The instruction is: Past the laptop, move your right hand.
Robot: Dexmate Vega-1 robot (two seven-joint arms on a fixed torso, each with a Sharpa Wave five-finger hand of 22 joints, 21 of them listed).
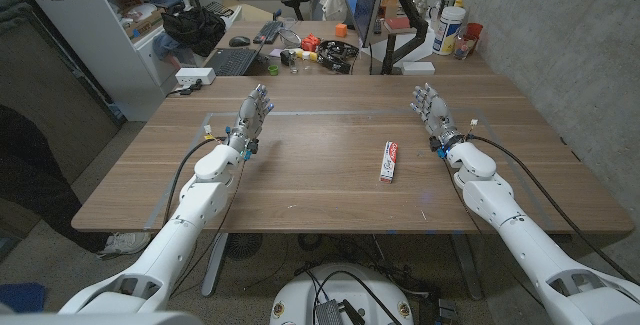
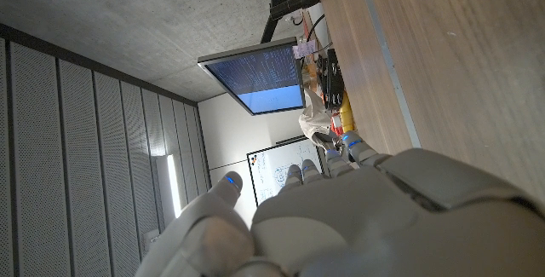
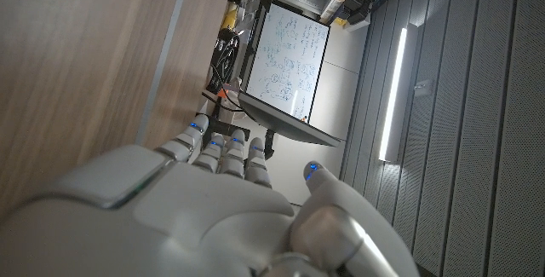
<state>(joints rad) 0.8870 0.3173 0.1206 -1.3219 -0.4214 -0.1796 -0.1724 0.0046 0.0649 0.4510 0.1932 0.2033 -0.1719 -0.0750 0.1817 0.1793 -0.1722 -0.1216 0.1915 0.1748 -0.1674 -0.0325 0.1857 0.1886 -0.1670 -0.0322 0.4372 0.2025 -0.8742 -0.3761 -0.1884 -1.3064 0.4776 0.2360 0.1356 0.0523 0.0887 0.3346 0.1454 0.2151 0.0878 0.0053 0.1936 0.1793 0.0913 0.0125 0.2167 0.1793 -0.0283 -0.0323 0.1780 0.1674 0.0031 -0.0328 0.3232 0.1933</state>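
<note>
On the far right of the wooden table, the right hand stands with fingers apart and extended toward the far edge, holding nothing. The left hand mirrors it on the far left, also spread and empty.

Laptop location: the only candidate is a dark keyboard unit on the cluttered desk beyond the table's far-left edge. Whether it is a laptop or a standalone keyboard cannot be told. A separate keyboard sits farther back.

Governing relation: the unit lies far and well to the left of the right hand, with its long axis running roughly left-right. The left hand is the nearer one. The right hand would likely have to cross the table's far edge leftward to pass it.

A toothpaste tube lies near and left of the right hand, well apart from it, with its long axis running near-far. It appears to sit outside that path.
</note>
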